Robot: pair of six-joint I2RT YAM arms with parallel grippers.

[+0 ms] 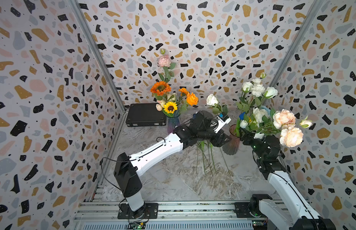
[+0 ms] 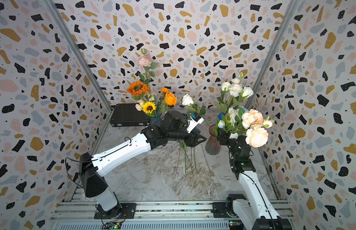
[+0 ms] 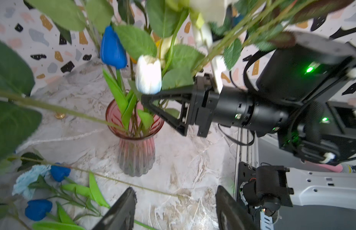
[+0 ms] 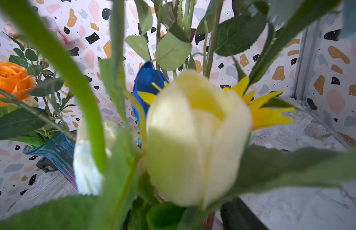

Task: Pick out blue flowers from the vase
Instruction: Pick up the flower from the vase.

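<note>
Blue flowers [image 3: 37, 209] lie three to a heap on the marble table [image 3: 193, 159], seen in the left wrist view: two dark blue buds and one pale blue carnation [image 3: 29, 179], their green stems stretched out beside the pink vase [image 3: 136, 155]. One more blue tulip [image 3: 112, 47] stands upright in that vase among white roses, a cream tulip [image 4: 193, 139] and leaves; both top views show it [image 1: 242, 115] at the bouquet's left edge.

Two arms work the scene. The left gripper [image 3: 175, 209] hovers above the table with its two fingers spread and stems on the marble between them. The right gripper [image 3: 147, 99] reaches in among the stems at the vase's mouth, seen side-on; whether it has closed on a stem cannot be told.

A second vase, blue [image 1: 173, 123], holds two sunflowers and orange blooms near one black case [image 1: 146, 117] at the back.
</note>
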